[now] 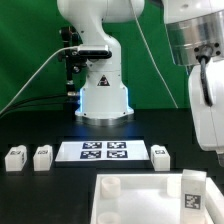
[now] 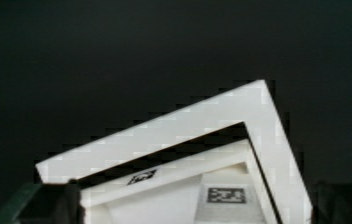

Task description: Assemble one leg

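Note:
A leg (image 1: 193,185), a small white post with a tag on its face, stands upright at the right corner of the large white square panel (image 1: 130,205) at the front. Three more legs lie on the table: two on the exterior view's left (image 1: 15,158) (image 1: 42,157) and one right of the marker board (image 1: 160,155). My arm (image 1: 212,148) hangs at the exterior view's right edge, the gripper's fingertips out of sight there. In the wrist view my gripper (image 2: 194,212) is open, its dark fingers (image 2: 48,205) far apart, with the panel's corner (image 2: 191,125) and the tagged leg (image 2: 226,194) below.
The marker board (image 1: 104,151) lies in the middle of the black table. The robot's white base (image 1: 104,95) stands behind it, with cables on the exterior view's left. A round socket (image 1: 110,186) shows at the panel's left corner. A green backdrop closes the back.

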Controlling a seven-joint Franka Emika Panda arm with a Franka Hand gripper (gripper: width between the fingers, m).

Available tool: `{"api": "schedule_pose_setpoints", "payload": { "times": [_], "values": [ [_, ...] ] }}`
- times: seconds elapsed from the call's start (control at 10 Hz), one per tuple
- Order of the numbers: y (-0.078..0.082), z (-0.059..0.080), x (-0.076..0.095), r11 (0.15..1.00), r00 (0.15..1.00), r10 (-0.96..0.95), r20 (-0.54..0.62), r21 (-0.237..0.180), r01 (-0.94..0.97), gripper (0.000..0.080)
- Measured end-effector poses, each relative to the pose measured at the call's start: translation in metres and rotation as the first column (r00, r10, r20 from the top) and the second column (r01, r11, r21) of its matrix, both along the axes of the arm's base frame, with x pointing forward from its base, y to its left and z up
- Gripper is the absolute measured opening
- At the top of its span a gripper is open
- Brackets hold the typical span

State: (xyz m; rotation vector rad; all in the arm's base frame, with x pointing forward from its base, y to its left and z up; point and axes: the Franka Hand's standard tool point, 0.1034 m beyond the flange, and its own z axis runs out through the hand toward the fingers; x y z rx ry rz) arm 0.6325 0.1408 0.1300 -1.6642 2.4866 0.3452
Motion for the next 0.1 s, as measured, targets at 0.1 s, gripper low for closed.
{"api": "schedule_pose_setpoints", "payload": {
  "times": [0.1],
  "values": [
    [0.0000, -0.0002, -0.0001, 1.000, 1.000, 0.000, 0.000, 0.000, 0.000, 0.0649]
  ]
}}
